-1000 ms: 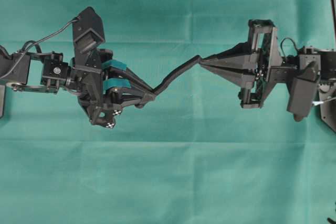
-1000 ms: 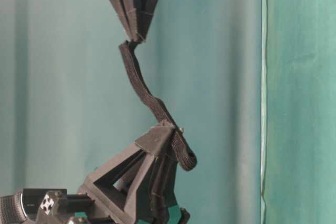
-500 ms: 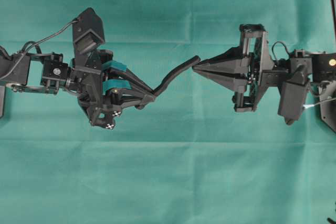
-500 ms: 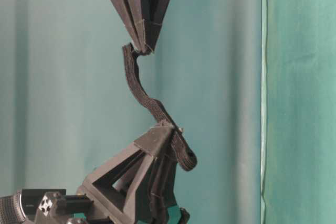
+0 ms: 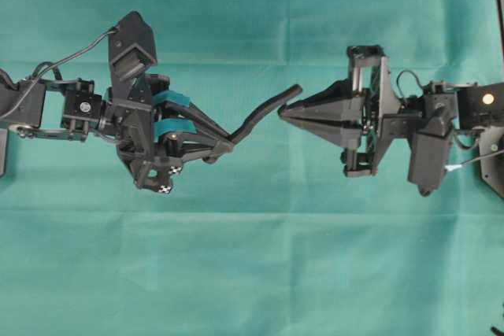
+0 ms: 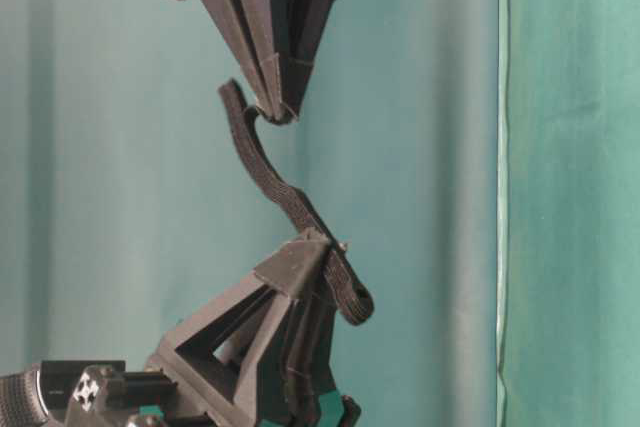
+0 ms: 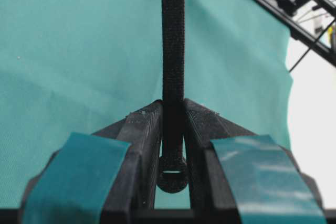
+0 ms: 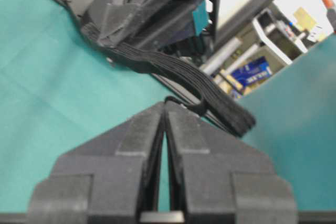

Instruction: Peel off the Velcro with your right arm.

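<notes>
The thin, matte black Velcro strip [image 5: 264, 111] hangs in the air above the green-cloth table [image 5: 252, 273], one end clamped between the teal-taped fingers [image 7: 142, 129] of the left gripper [image 5: 228, 144]. Its free rounded end curves up beside the right gripper [image 5: 283, 112], whose all-black pointed fingers [image 8: 181, 129] are pressed together, holding a thin loose flap of the strip.

Lab: green-draped bench [image 5: 260, 273], rig frame [image 7: 294, 19]
</notes>
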`<state>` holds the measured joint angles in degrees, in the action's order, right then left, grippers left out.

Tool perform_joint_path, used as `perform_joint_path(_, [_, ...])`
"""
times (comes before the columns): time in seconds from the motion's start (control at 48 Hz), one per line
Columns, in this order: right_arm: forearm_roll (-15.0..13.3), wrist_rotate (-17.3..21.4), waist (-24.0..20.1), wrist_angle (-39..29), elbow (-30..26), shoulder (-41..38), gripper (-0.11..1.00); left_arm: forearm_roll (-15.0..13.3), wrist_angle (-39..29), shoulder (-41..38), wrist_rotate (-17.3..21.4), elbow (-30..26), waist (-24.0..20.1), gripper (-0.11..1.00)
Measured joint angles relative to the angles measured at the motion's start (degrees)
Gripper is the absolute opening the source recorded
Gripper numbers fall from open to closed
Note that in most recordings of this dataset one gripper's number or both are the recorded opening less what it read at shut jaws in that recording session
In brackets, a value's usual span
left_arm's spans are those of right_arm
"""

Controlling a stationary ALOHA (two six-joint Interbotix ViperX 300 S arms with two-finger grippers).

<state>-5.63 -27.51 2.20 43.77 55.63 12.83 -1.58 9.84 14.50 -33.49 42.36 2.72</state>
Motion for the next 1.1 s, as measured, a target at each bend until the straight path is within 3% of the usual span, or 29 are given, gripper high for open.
perform_joint_path(1.104, [0.00,0.18,-4.66,0.00,-3.78,-7.38,-0.10,0.00,1.14,0.00,0.09,0.00,0.18,0.10])
